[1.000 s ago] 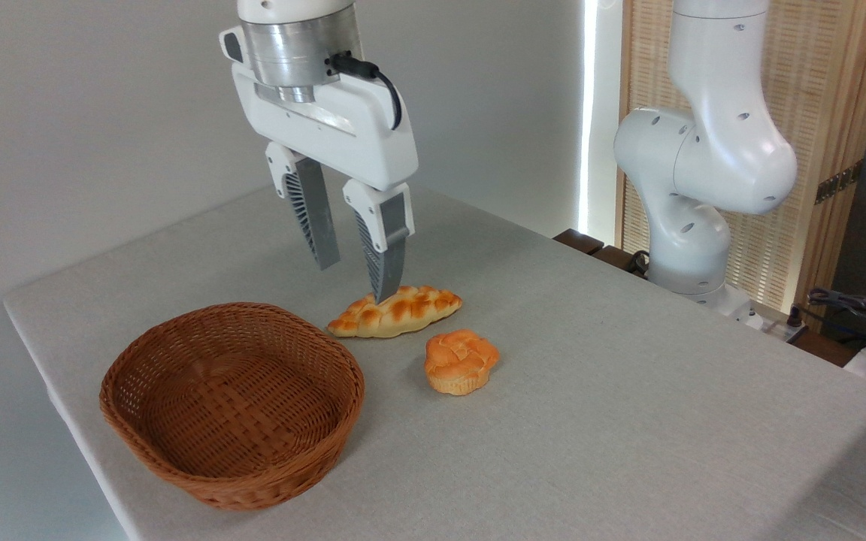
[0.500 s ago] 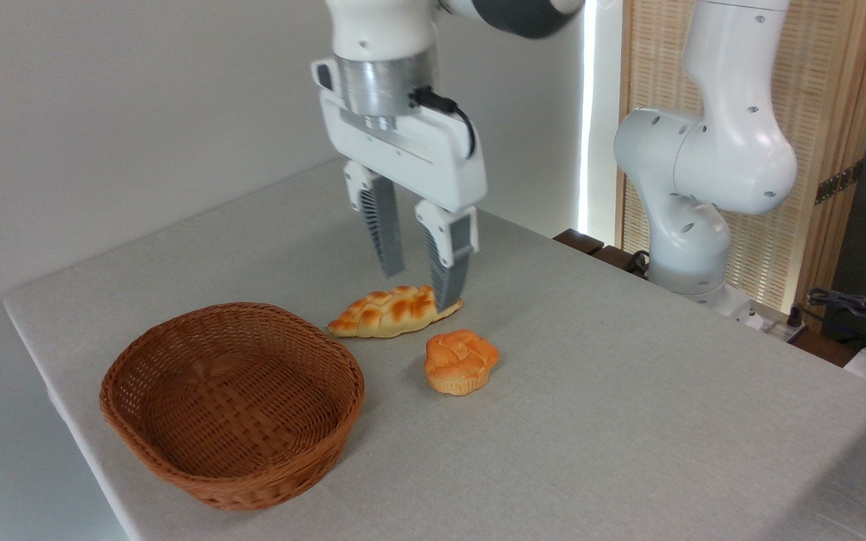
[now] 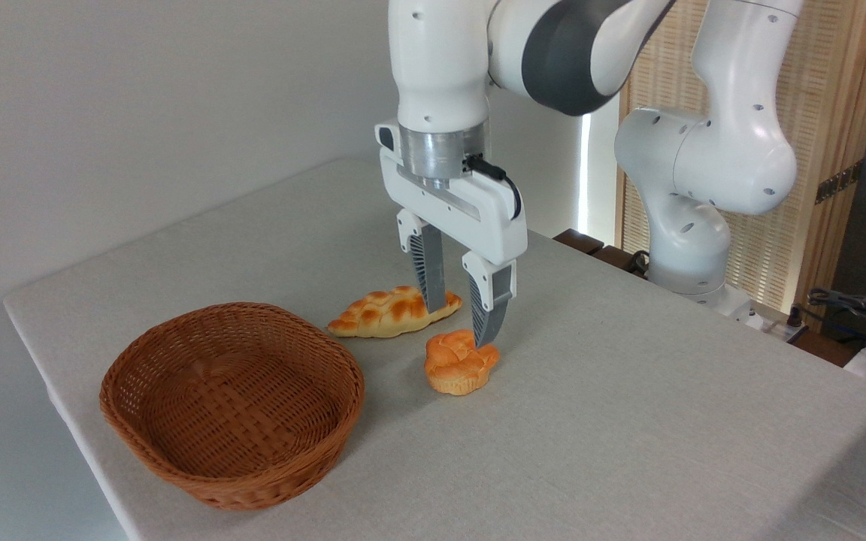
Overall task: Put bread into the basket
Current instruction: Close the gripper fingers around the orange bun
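Bright, even indoor light, sharp focus.
Blown-out daylight strip (image 3: 591, 150) at back beside slatted screen (image 3: 816, 150); soft shadows right of basket (image 3: 231, 402) on table (image 3: 628, 421); no blur.

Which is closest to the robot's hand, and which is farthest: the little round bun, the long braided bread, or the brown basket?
From the hand:
1. The small round orange-golden bun, right under the fingertips.
2. The long braided golden loaf, just to the left, partly behind one finger.
3. The round reddish-brown woven wicker basket, farthest, at the table's front left.
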